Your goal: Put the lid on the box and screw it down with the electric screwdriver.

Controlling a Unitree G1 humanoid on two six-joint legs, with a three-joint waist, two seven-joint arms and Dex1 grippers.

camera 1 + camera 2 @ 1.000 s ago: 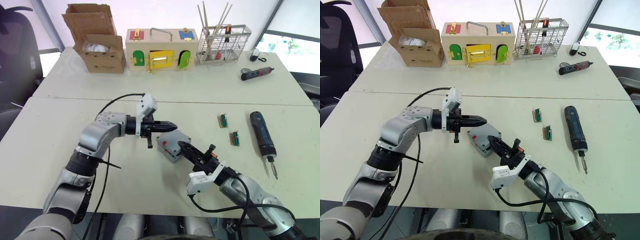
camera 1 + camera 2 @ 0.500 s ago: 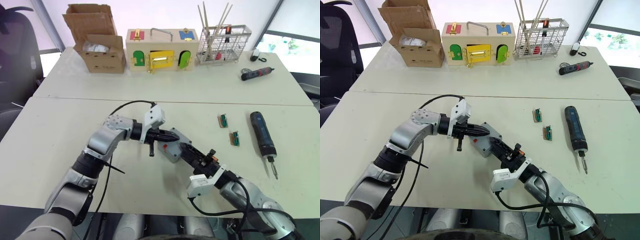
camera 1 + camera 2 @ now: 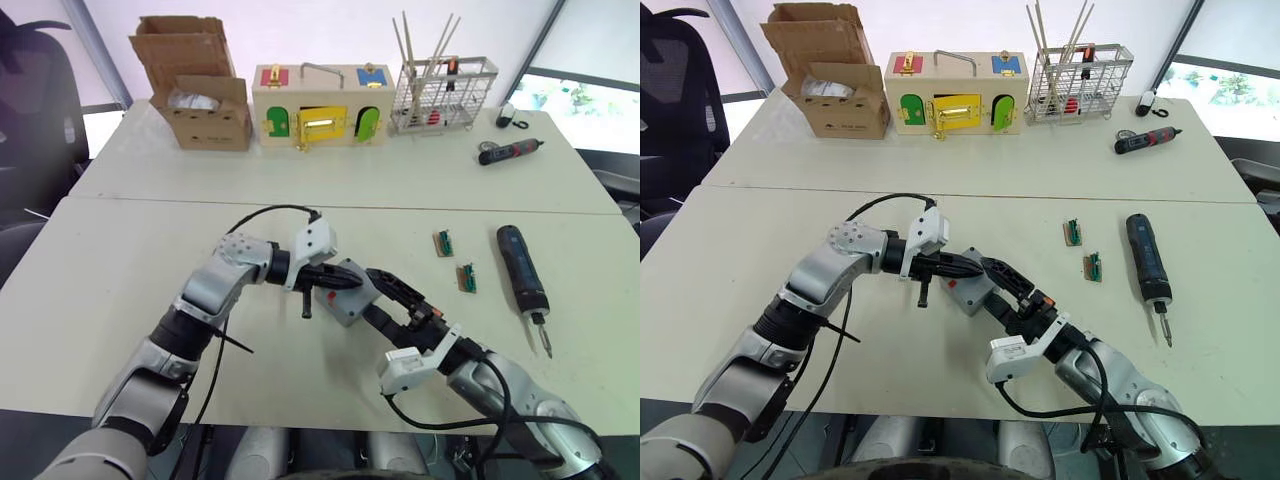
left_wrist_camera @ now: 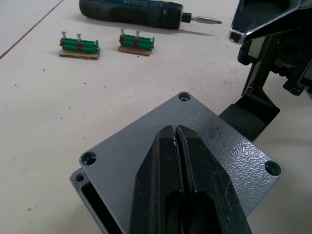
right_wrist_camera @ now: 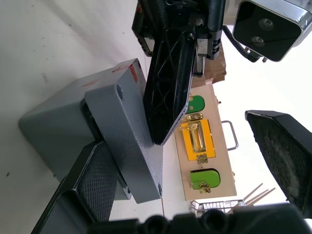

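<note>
The grey lid [image 4: 209,141] lies on top of the grey box [image 4: 84,184], slightly askew, so one box corner shows beneath it. My left gripper [image 4: 175,132] is shut, and its tips rest on the middle of the lid. My right gripper [image 3: 384,297] stands open at the lid's near right edge. One of its fingers [image 5: 95,183] is low against the box and lid edge. Its other finger [image 5: 285,156] is raised clear. The black electric screwdriver [image 3: 523,270] lies on the table to the right, untouched.
Two small green terminal blocks [image 3: 445,242] [image 3: 467,277] lie between the box and the screwdriver. At the table's far side stand a cardboard box [image 3: 200,100], a wooden box with coloured doors [image 3: 320,105] and a wire rack [image 3: 445,90]. A small black-and-red screwdriver [image 3: 510,150] lies there too.
My right gripper has opened from a closed hold at the lid's edge. My left gripper moved right and down, onto the lid's top.
</note>
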